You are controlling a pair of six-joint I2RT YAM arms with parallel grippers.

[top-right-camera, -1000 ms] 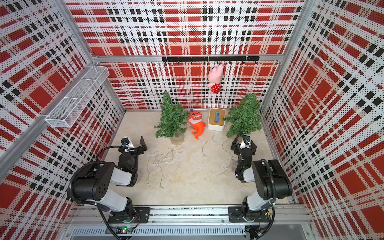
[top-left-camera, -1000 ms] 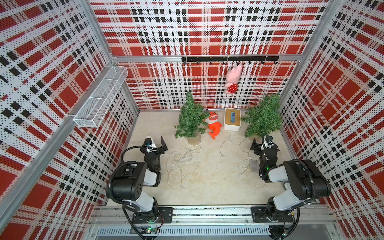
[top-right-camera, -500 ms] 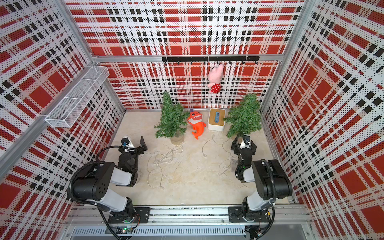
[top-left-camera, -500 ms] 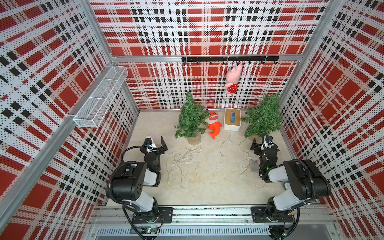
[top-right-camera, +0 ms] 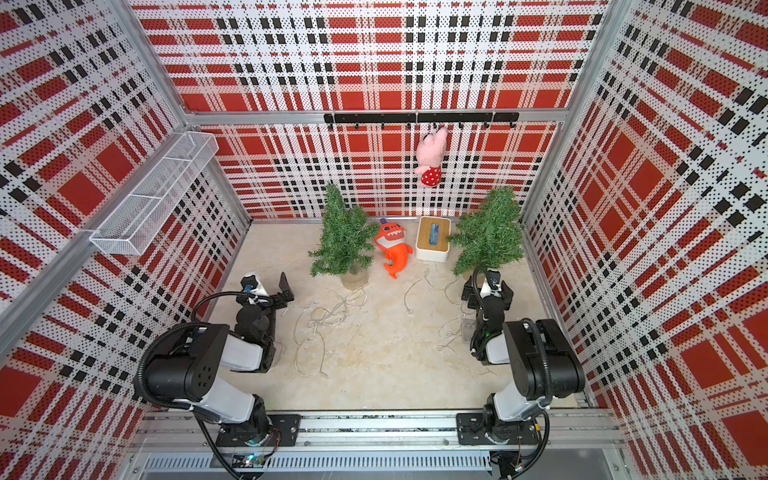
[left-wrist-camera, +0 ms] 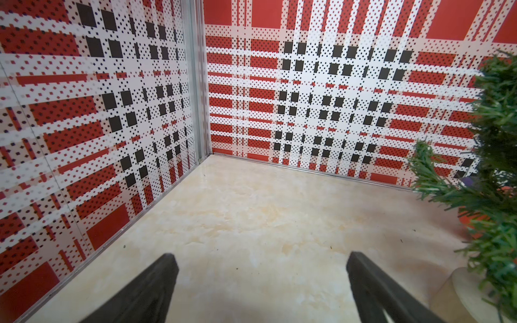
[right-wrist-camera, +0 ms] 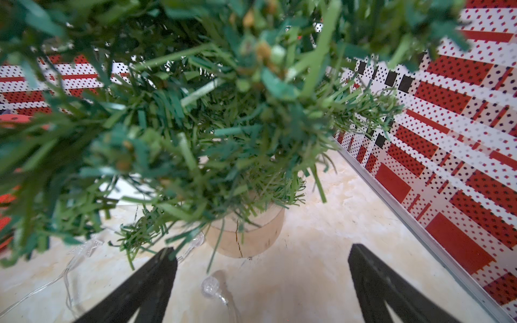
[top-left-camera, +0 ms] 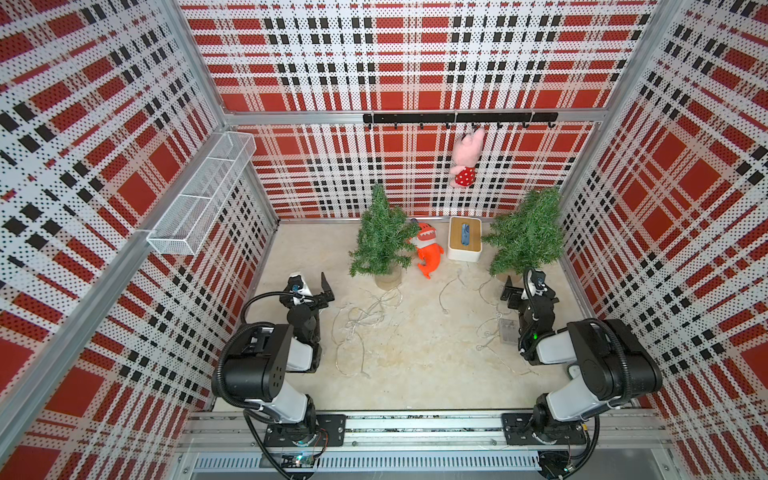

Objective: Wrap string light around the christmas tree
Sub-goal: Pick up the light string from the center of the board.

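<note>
0 turns wrapped: neither the left tree [top-left-camera: 380, 237] nor the right tree [top-left-camera: 525, 235] carries any wire, so I judge the task to be at its very start.
String light [top-left-camera: 361, 320]: loose on the tabletop [top-left-camera: 415, 374], with a tangle in front of the left tree and more loops running toward the right tree. Its clear battery box [top-left-camera: 508, 330] sits just beside the right arm.
Left claw [left-wrist-camera: 260, 261]: spread wide and holding nothing. I see only bare tabletop between its fingers, with the left tree off to one side.
Right claw [right-wrist-camera: 261, 254]: spread wide, nothing gripped. 1 bulb [right-wrist-camera: 212, 285] lies on the tabletop between its fingers, and the right tree's wooden base [right-wrist-camera: 246, 235] is just ahead.
Left to do: everything, meaning I pick up a strand, bring it to a tree and wind it round. I cannot tell which tree is meant.
Trees: 2, both standing near the back wall.
Arms: 2, with 1 claw each.
Strings: I cannot tell whether this is 1 string or 2.
Plush toys: 2. The orange shark [top-left-camera: 428, 253] lies between the left tree and the tissue box, and the pink toy [top-left-camera: 465, 160] hangs from the hook rail [top-left-camera: 457, 117].
Tissue box [top-left-camera: 464, 239]: 1.
Wire basket [top-left-camera: 203, 195]: 1, on the side wall.
</note>
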